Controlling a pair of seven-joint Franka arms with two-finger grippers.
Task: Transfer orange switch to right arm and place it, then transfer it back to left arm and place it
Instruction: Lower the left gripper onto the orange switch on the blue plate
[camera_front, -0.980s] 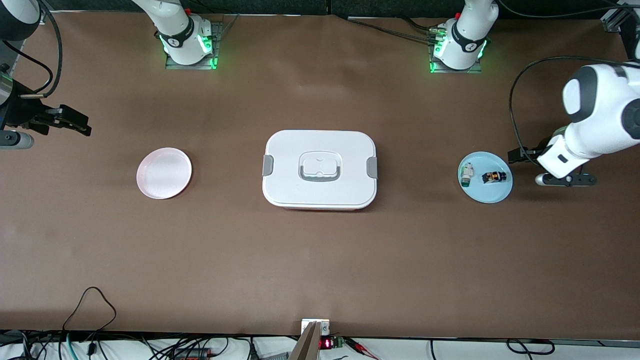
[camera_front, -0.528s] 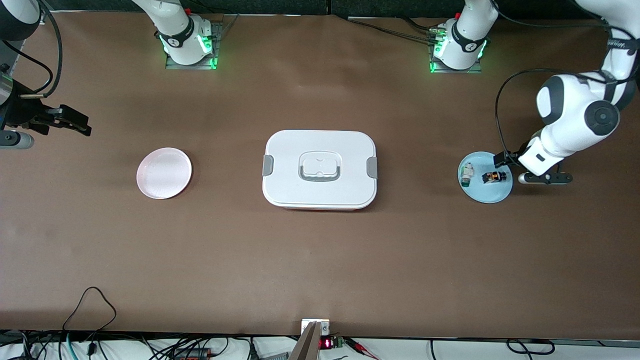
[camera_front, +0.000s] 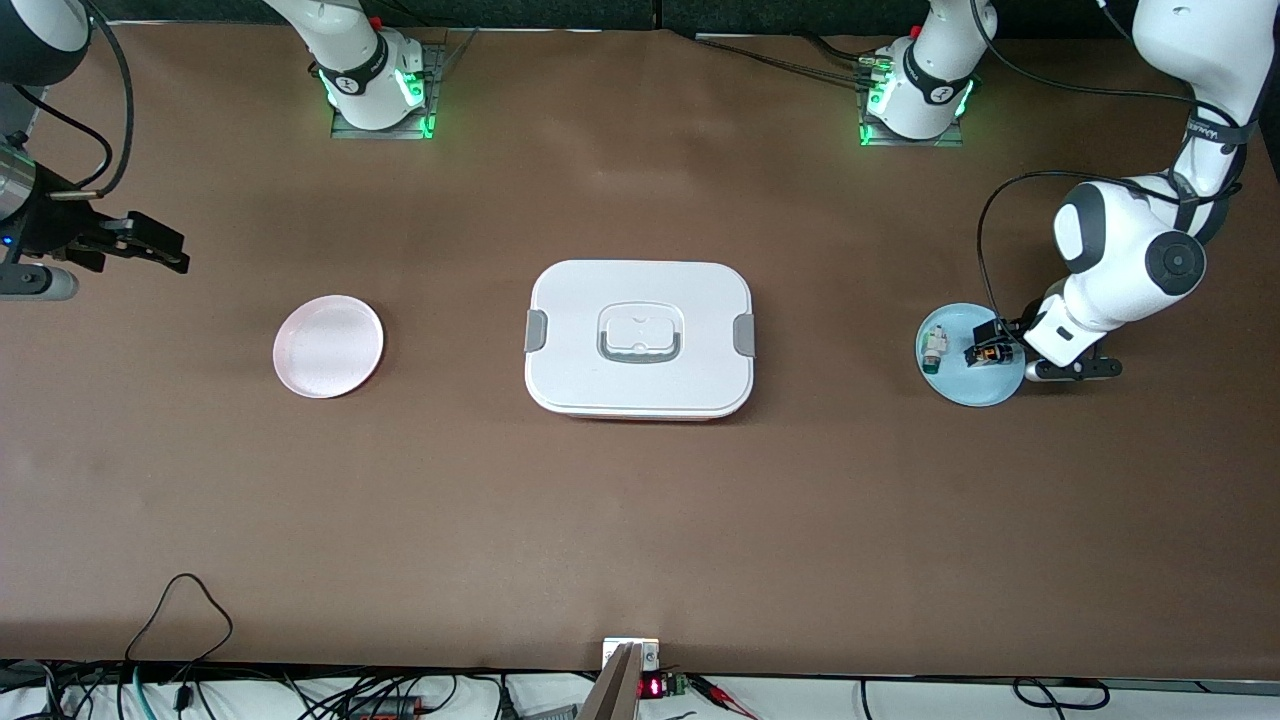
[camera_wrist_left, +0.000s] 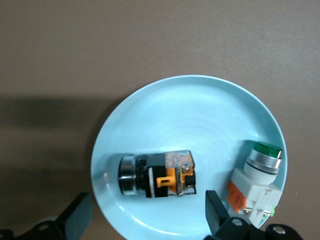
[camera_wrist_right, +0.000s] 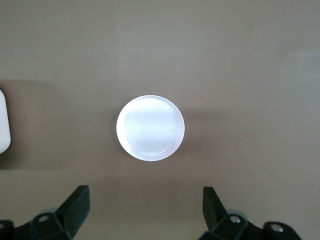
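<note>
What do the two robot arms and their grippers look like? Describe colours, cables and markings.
Both arms are glossy white with dark grey joint caps and looping black cables. Their bases glow green. The left gripper and right gripper have black fingers.

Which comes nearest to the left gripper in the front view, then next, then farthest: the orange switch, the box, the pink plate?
1. Orange switch: on the blue plate, directly under the open left gripper.
2. Box: mid-table.
3. Pink plate: toward the right arm's end, where the open right gripper waits.
</note>
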